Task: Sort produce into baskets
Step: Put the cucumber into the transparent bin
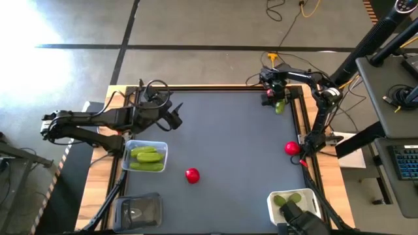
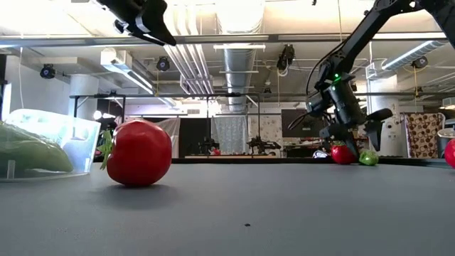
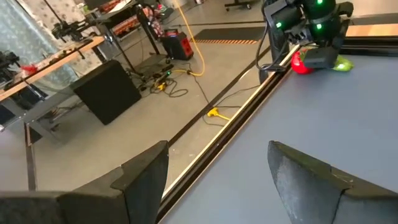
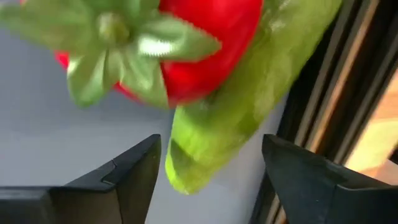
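- At the far right corner of the table, the right gripper (image 4: 208,168) hangs low with its fingers wide apart, holding nothing. A red tomato (image 4: 186,43) and a green cucumber (image 4: 249,106) lie touching each other right at its fingertips, by the table's edge.
- Over on the left side, the left gripper (image 1: 175,117) is up in the air, open wide and empty.
- Just beside it, the clear basket (image 1: 162,156) holds green cucumbers (image 1: 146,158).
- Another tomato (image 1: 192,175) sits on the table (image 1: 228,137) near the middle, and one more (image 1: 291,148) rests by the right edge.
- Limes (image 1: 287,199) sit in the white basket (image 1: 272,203) at the near right, and the dark basket (image 1: 137,212) is at the near left.
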Action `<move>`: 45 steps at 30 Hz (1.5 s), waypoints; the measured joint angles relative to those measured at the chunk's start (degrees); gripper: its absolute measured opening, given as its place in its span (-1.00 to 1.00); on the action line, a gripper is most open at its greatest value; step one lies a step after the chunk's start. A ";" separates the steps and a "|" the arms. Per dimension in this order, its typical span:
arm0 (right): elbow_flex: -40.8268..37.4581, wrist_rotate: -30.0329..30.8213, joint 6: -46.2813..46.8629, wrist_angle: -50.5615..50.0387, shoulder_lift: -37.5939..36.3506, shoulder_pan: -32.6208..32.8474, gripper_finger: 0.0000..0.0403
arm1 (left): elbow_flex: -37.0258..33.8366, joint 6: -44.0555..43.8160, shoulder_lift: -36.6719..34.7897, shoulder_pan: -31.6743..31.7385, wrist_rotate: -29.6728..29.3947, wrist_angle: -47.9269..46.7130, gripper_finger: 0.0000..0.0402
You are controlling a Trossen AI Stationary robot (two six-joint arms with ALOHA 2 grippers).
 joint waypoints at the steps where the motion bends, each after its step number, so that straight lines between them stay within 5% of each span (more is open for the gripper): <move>1: -0.40 0.00 0.00 0.82 0.00 -0.30 0.30 | 0.00 0.00 0.00 0.08 -0.01 0.00 0.27; 15: -1.01 -1.50 5.70 3.09 -0.04 -0.74 -0.04 | 0.00 0.17 0.09 0.56 0.01 0.42 0.27; 28: -3.00 -9.40 17.02 -3.33 0.28 3.97 -0.05 | 0.00 -0.28 0.09 0.44 0.99 0.20 0.27; 35: -3.85 -15.45 21.56 -4.19 0.26 14.34 -0.08 | 0.00 -0.46 0.09 0.42 5.00 0.05 0.27; 45: -2.34 -14.53 29.85 5.40 -0.20 35.81 -0.03 | 0.00 1.63 -0.03 0.31 5.00 -0.30 0.27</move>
